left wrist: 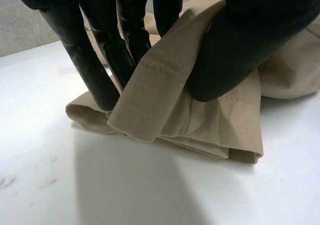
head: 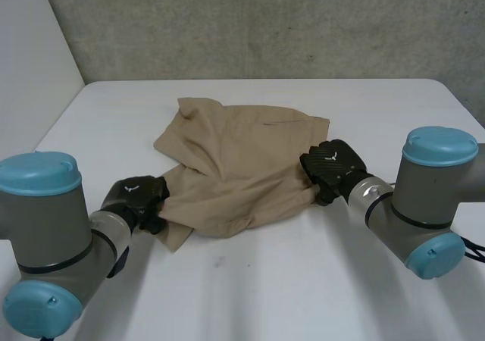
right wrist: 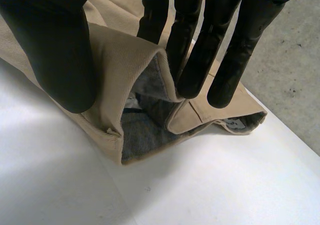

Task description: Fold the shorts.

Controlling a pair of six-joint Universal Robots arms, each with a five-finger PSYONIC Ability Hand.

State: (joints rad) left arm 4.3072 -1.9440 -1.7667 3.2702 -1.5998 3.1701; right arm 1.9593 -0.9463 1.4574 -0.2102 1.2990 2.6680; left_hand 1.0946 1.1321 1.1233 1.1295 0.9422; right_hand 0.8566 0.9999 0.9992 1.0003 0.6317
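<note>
Pinching at both ends. The left robot hand (head: 139, 197) has its thumb pressed onto a folded leg hem of the shorts (head: 242, 167). Its fingers (left wrist: 95, 70) run straight down behind the cloth, so the tan layers sit clamped between thumb and fingers. The right robot hand (head: 333, 167) grasps the opposite edge, thumb on the outside and fingers (right wrist: 200, 50) reaching over the rim of the opening. Grey lining shows inside that opening.

Shorts: tan, rumpled, lying mid-counter between the two hands. Several layers are bunched at the left hand's end and rest on the surface. One flap is turned over toward the far left.

Room: the white counter (head: 303, 280) spreads wide between the shorts and the near edge. A narrower strip runs behind them up to the concrete wall (head: 265, 23). Both arms come in low from the near corners.
</note>
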